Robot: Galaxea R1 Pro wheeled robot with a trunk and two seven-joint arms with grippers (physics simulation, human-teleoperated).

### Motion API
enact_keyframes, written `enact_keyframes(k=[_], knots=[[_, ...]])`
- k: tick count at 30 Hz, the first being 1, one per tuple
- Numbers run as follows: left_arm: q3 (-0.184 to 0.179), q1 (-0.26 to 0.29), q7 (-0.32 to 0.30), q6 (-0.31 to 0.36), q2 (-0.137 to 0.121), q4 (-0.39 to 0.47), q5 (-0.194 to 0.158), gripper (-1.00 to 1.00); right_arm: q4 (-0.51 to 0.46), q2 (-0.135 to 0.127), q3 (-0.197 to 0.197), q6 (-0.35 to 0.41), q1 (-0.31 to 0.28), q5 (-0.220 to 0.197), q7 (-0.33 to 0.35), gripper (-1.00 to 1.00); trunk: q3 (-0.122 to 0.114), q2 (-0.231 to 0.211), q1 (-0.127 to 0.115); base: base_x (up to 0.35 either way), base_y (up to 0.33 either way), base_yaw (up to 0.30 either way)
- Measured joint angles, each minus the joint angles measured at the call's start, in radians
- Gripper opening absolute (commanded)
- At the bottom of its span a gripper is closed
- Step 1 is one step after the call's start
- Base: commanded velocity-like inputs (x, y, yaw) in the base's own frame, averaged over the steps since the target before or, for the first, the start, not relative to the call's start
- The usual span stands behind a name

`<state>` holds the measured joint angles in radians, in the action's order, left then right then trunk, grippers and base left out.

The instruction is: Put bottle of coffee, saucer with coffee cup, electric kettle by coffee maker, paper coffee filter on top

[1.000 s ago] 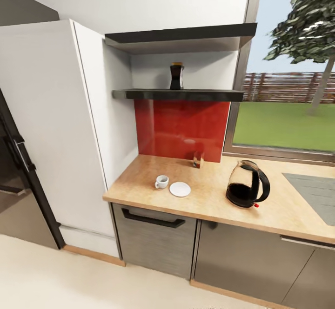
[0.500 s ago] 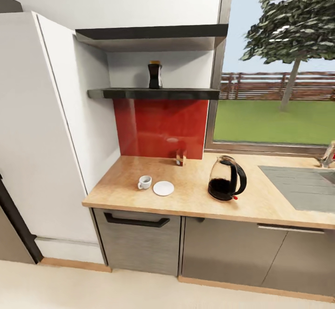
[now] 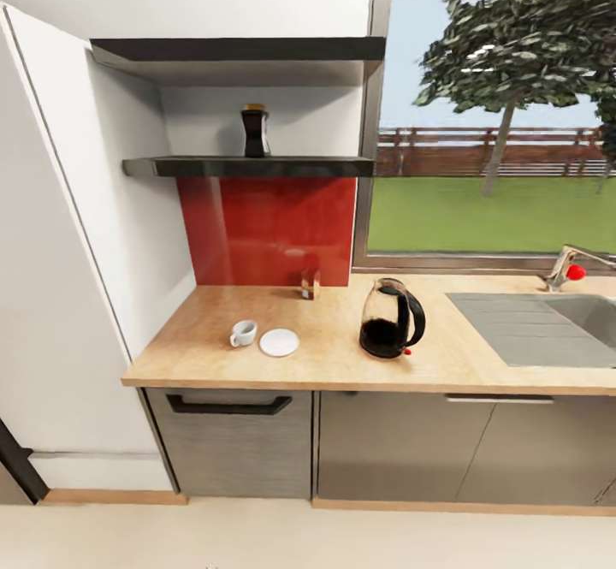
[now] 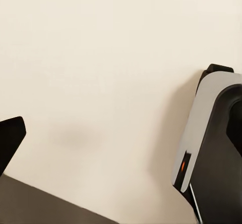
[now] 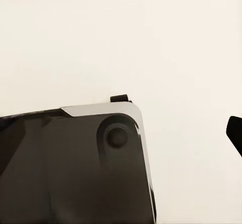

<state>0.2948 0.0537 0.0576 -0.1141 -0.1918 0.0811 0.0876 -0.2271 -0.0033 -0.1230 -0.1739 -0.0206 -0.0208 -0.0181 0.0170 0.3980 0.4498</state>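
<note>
Camera panned right; kettle (image 3: 391, 318) mid-counter

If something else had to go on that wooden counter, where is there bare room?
The widest bare patch of countertop lies between the white wall and the cup. Another runs between the kettle and the sink. The strip between the saucer and the kettle is narrower. The cup and saucer sit close together, with a small item behind them by the red backsplash.

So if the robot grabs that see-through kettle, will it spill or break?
The kettle looks like clear glass, so probably breakable. Dark liquid fills its bottom, so it may be heavy and slosh if tilted. Its black handle likely gives a firm hold.
</note>
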Motion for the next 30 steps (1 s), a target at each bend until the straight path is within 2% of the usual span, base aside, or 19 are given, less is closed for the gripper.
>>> enact_keyframes(k=[7, 30], knots=[[-0.001, 0.000, 0.000, 0.000, 0.000, 0.000, 0.000, 1.00, 0.000, 0.000, 0.000, 0.000, 0.000, 0.000, -0.001, 1.00, 0.008, 0.000, 0.000, -0.193, 0.117, -0.163], [-0.013, 0.014, -0.004, -0.017, 0.003, 0.008, 0.007, 1.00, -0.002, 0.000, -0.006, -0.005, 0.000, -0.002, -0.007, 1.00, 0.010, 0.000, 0.000, -0.006, 0.055, -0.006]])
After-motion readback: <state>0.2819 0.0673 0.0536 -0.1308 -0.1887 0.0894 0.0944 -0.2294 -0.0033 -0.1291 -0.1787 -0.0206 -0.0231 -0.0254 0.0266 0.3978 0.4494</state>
